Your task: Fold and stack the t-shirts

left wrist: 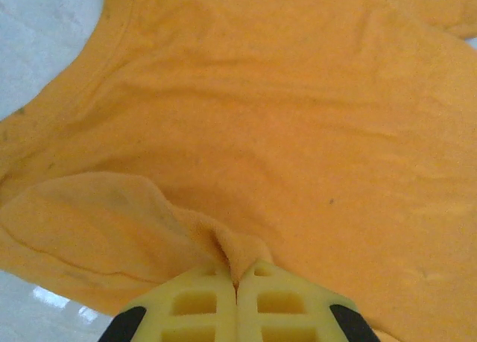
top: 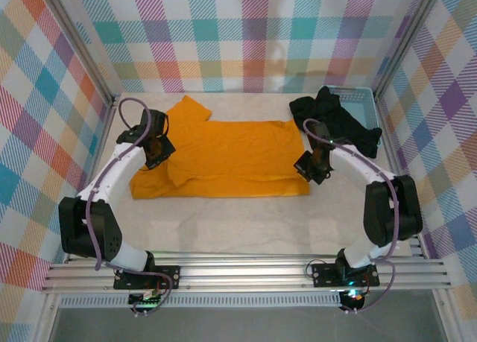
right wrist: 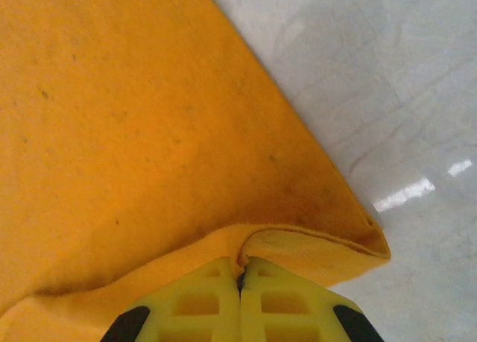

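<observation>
- Orange-yellow t-shirt (top: 238, 156) lies spread nearly flat in the middle of the table (top: 246, 223), neck end toward the left arm and hem toward the right arm.
- Its far sleeve sticks out toward the back wall. The near sleeve looks partly turned in over the body.
- The left gripper (top: 159, 152) has its jaws pressed together on a small raised ridge of the orange cloth, close beside the near sleeve. The left wrist view shows the fabric bunched up between the yellow fingers (left wrist: 201, 301).
- The right gripper (top: 307, 167) is likewise closed on the shirt, pinching the cloth at the near hem corner. In the right wrist view that edge curls up into the pinch and bare table lies just beyond it.
- The black t-shirts (top: 339, 118) sit in a loose, crumpled heap at the far right, partly draped over the light blue basket (top: 358, 95) and close beside the orange one.
- Judged from this, the task is at an early stage: one shirt is laid out and gripped at both ends, apparently ready for its first lengthwise fold.
- No finished fold is visible and no stack has begun.
- What is left: folding the orange shirt, then pulling out, flattening and folding each black one, and piling them together.
</observation>
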`<state>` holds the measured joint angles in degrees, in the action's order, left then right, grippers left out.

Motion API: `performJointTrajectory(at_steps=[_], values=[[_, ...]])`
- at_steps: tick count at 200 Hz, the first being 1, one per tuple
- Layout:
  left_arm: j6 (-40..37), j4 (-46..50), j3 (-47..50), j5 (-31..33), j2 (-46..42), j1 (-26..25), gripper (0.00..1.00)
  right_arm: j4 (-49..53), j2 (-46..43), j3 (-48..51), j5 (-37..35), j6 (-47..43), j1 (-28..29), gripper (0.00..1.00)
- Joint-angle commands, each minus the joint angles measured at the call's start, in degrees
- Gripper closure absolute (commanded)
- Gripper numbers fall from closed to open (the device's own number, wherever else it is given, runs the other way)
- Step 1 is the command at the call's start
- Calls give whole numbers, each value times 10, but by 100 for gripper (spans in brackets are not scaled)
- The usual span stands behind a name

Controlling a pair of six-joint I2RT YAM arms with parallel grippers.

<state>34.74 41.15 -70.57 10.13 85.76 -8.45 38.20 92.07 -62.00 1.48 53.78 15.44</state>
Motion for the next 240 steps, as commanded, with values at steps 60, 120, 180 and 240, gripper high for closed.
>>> performJointTrajectory(at_steps=[60, 120, 180, 240], values=[[-39, -32, -64, -19, 89, 26, 100, -16, 74, -50, -11, 20, -11, 100], [-46, -43, -91, -36, 140, 34, 100, -13, 105, -67, -21, 34, -16, 100], [-33, -29, -99, 1, 133, 48, 100, 0, 77, -54, -57, 49, -24, 100], [-29, -30, -103, -8, 133, 56, 100, -3, 84, -62, -53, 52, -27, 100]])
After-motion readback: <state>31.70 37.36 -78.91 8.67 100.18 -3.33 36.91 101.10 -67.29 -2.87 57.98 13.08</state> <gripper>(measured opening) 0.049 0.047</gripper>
